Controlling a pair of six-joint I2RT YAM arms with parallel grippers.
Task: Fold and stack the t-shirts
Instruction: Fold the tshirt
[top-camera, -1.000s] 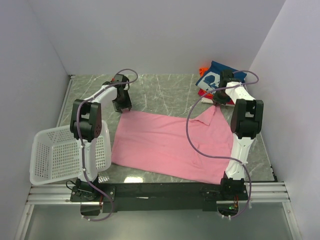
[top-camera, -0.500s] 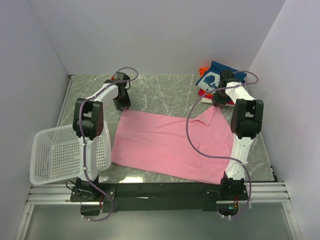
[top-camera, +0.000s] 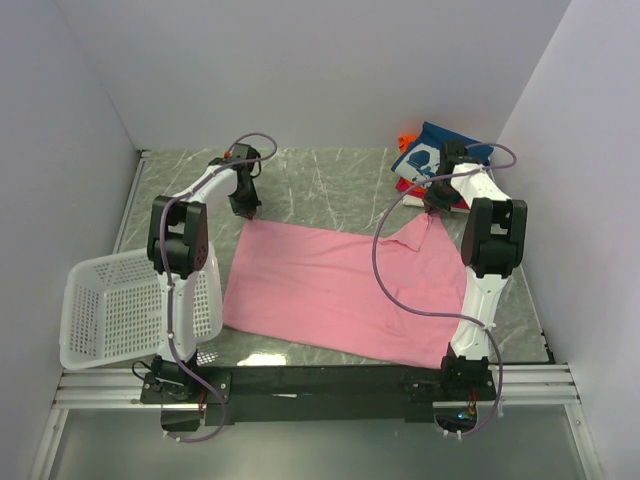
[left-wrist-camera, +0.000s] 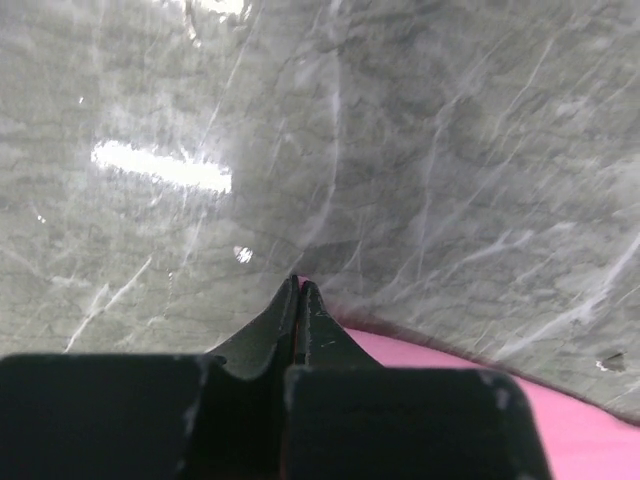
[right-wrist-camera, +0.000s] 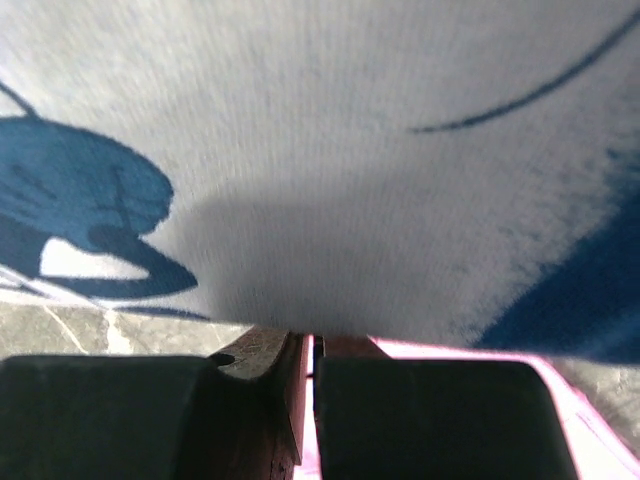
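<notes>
A plain pink t-shirt (top-camera: 340, 290) lies spread flat across the middle of the marble table. My left gripper (top-camera: 246, 213) sits at its far left corner, jaws shut, and a sliver of pink cloth (left-wrist-camera: 480, 375) shows pinched at the tips (left-wrist-camera: 300, 286). My right gripper (top-camera: 432, 210) is shut on the shirt's far right corner, which is lifted into a small peak; pink fabric shows between its fingers (right-wrist-camera: 312, 345). Just beyond it lies the stack of folded t-shirts (top-camera: 432, 160), topped by a navy one with white cartoon print (right-wrist-camera: 350, 150).
A white mesh basket (top-camera: 130, 310) hangs over the table's left near edge, beside the left arm's base. Grey walls close in on the left, back and right. Red and orange folded cloth (top-camera: 405, 138) peeks from under the navy tee.
My left gripper has closed its jaws on the pink shirt's far left corner after shifting slightly. The right gripper and the shirt have stayed put.
</notes>
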